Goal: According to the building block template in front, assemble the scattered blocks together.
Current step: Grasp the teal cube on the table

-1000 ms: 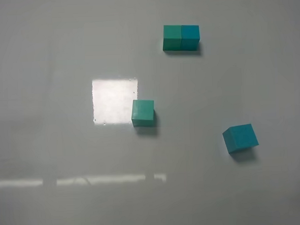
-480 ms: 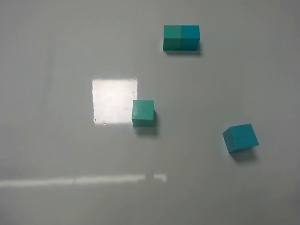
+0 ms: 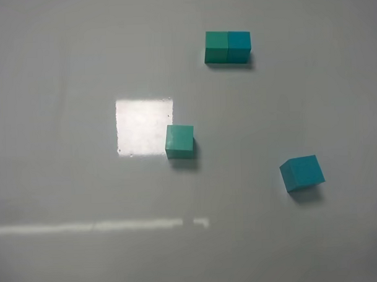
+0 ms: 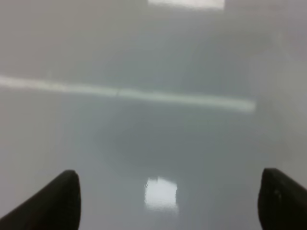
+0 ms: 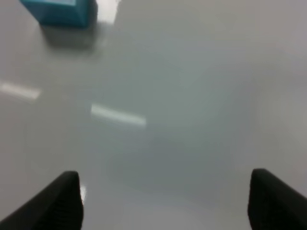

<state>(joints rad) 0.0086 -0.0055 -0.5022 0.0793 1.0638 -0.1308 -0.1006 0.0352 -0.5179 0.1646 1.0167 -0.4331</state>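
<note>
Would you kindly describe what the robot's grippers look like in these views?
Only the fingers show: on the left gripper and the right gripper they are black, matte, with rounded tips. No cables or markings show; the arms are out of view.

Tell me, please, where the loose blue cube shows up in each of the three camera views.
Exterior high: the loose blue cube lies at lower right, apart from the green cube and the template.
Left wrist: not in it; the open left gripper faces only table.
Right wrist: the cube sits far ahead of the open right gripper, cut by the picture's edge.
Shared landmark: the glossy grey table.
</note>
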